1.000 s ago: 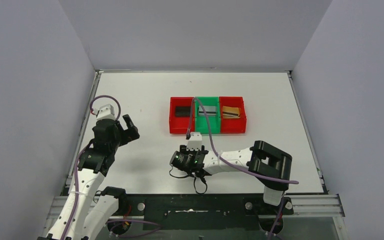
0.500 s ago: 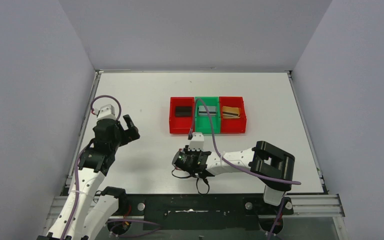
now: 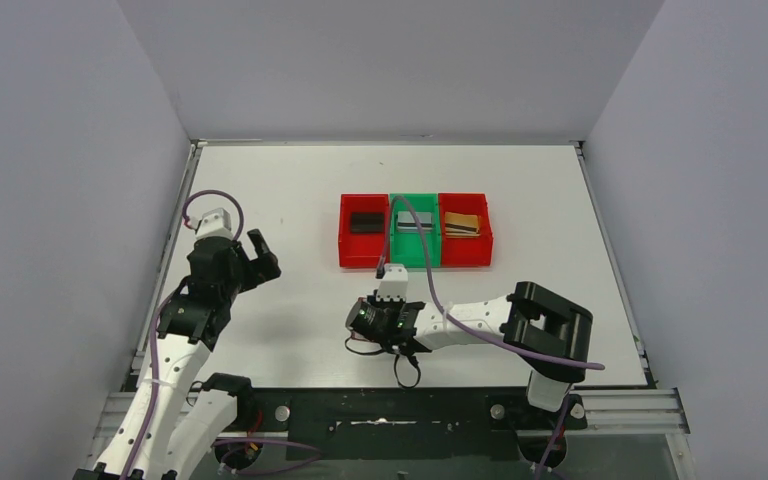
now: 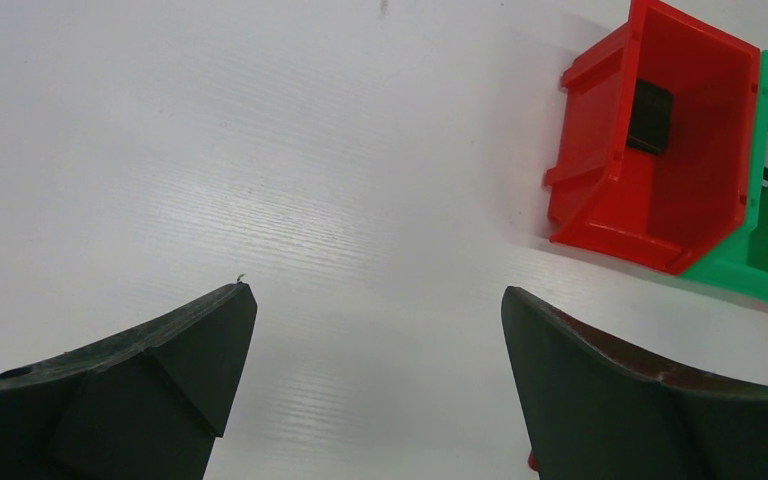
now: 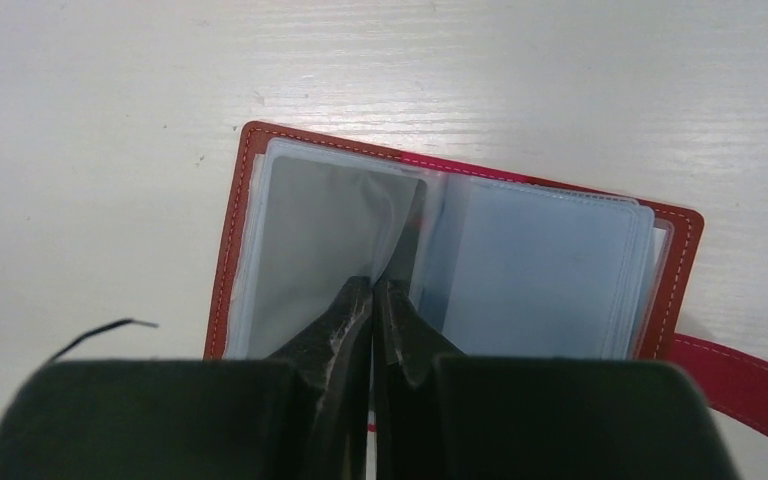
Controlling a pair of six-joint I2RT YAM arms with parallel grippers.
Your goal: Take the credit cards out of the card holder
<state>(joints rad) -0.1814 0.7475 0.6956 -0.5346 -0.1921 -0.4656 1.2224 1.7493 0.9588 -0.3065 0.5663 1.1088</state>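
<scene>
The card holder (image 5: 675, 235) lies open on the white table, dark red with clear bluish-grey sleeves and a red clasp tab (image 5: 750, 385) at the right. My right gripper (image 5: 372, 288) is shut at the holder's spine, pinching a raised sleeve page (image 5: 400, 225). The left page looks grey; I cannot tell whether a card is in it. From above, the right gripper (image 3: 370, 325) covers the holder. A black card (image 3: 365, 221), a silver-grey card (image 3: 419, 220) and a gold-tan card (image 3: 462, 223) lie in the bins. My left gripper (image 3: 257, 262) is open and empty over the left of the table.
Three joined bins stand mid-table: a red bin (image 3: 348, 250), a green bin (image 3: 412, 260) and a red bin (image 3: 484, 250). The left red bin (image 4: 600, 170) also shows in the left wrist view. The right arm's purple cable (image 3: 415, 250) arcs over the green bin.
My right gripper has closed over the holder. The left arm has hardly moved.
</scene>
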